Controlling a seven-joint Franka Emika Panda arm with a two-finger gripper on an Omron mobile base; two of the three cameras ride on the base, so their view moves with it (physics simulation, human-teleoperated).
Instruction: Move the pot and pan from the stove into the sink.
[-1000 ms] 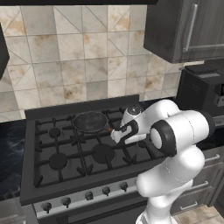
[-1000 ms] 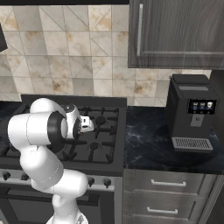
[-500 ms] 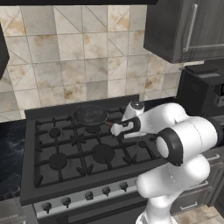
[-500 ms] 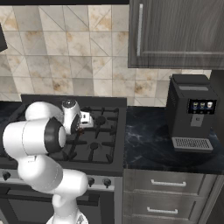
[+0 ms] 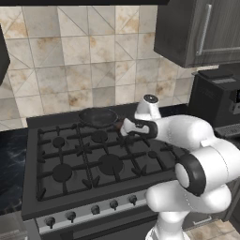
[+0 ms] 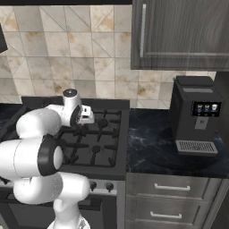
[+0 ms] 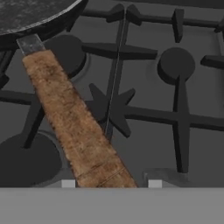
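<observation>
While the white arm reaches up from the lower right of the left base view, its gripper sits low over the stove near the middle of the frame, just right of the pan. That small black pan is held up above a rear burner, a little left of centre and close under the tiled wall. In the right base view the gripper hangs at centre left over the grates, with the coffee machine standing well apart at the right on the dark counter, below the grey cupboard.

Looking along the hand, the pan's dark rim fills the upper left corner and its long brown handle runs diagonally down from there to the bottom middle. Two pale finger tips show at the lower edge, one on each side of the handle's end. The fingers stand part way apart around the handle and grip it. Black cast-iron grates and round burners cover the right half of that frame.
</observation>
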